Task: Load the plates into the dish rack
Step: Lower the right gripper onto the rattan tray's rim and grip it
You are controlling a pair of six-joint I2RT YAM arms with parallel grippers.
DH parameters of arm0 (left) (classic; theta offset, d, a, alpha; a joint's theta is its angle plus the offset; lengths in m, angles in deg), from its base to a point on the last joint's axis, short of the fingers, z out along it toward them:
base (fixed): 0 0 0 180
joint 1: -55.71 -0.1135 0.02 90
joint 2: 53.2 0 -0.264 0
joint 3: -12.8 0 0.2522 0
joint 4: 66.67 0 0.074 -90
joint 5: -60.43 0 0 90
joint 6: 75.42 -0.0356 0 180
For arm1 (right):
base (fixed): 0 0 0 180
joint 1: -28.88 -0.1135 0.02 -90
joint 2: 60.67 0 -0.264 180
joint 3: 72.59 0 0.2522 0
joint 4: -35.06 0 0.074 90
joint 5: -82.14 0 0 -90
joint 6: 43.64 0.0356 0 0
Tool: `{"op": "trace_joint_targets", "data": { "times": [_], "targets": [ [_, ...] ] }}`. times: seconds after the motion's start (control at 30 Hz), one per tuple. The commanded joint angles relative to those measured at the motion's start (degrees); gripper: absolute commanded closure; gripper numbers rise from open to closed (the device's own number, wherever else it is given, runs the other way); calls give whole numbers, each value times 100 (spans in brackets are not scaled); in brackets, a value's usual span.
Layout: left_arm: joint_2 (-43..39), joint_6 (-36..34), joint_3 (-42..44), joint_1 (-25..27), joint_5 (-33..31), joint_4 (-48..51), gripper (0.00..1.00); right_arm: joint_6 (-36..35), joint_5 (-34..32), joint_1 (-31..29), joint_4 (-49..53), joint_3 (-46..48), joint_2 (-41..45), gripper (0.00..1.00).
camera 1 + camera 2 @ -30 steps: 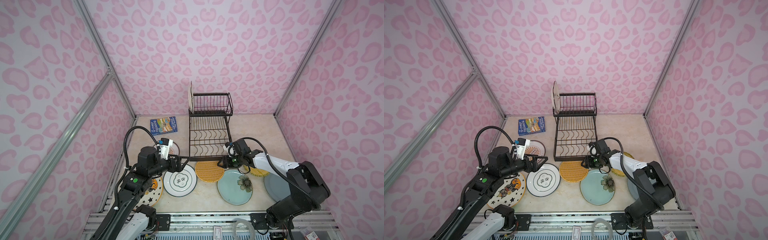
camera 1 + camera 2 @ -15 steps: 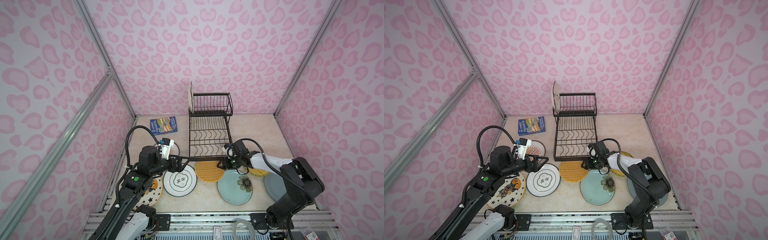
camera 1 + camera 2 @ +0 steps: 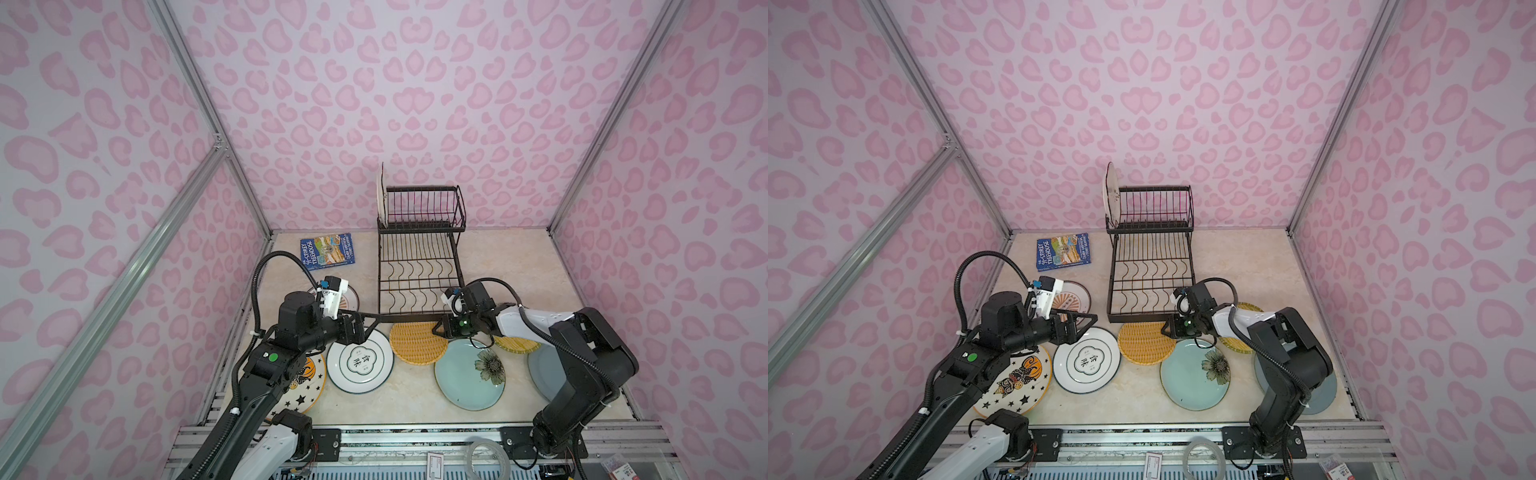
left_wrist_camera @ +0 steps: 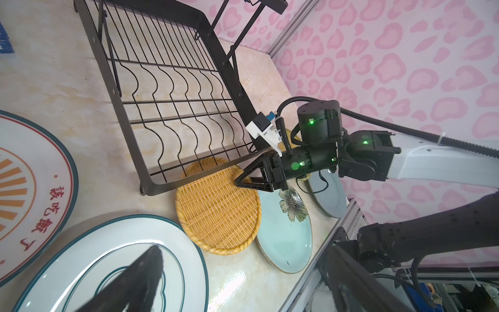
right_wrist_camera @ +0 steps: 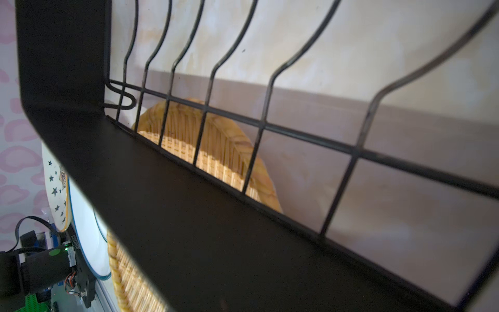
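The left fingers (image 4: 140, 275) are standing wide apart and holding nothing. They are hovering over the far rim of the green-rimmed white plate (image 3: 359, 361) and pointing toward the near left corner of the dish rack (image 3: 419, 257). The right fingers (image 4: 253, 185) are reaching in side-on at the rack's front bar, just above the far edge of a yellow woven plate (image 3: 415, 343). They are partly apart, but from my screens I'm not able to tell whether they are touching anything.

I'm reading "食味" inside a clover outline on the white plate. Red Chinese characters are circling the sunburst plate (image 4: 48, 162), and "STOREY TREEHOUSE" is showing on the blue book (image 3: 328, 249) lying left of the rack. The star plate (image 3: 1013, 382) is carrying black stars and a cartoon figure.

One cream plate (image 3: 380, 195) is standing on edge at the left end of the raised basket. The others are lying flat on the counter (image 3: 519, 266). The woven one is tucking its far edge under the front bar, with the teal flower plate (image 3: 465, 374) just beside it. A second woven plate (image 3: 517, 344) and the grey-blue plate (image 3: 540, 370) are showing only partly from under the right arm.

The star plate is sitting close to the left rail, and the teal one is sitting near the front edge. Open counter is stretching from the rack's right side to the wall.
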Motion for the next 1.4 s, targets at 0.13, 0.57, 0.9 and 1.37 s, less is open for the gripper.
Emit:
{"op": "trace_joint_targets", "data": {
  "times": [0.13, 0.57, 0.9, 1.37],
  "targets": [
    [-52, 38, -85, -2, -122, 4, 3, 109, 52, -19, -61, 100, 181, 79],
    [-179, 75, -84, -2, -228, 63, 3, 626, 307, -15, -116, 307, 368, 100],
    [-241, 84, -98, -2, -304, 115, 4, 945, 377, -13, -187, 547, 404, 100],
    [10, 223, -137, -2, -290, -50, 3, 1206, 391, -20, -36, 662, 815, 100]
  ]
}}
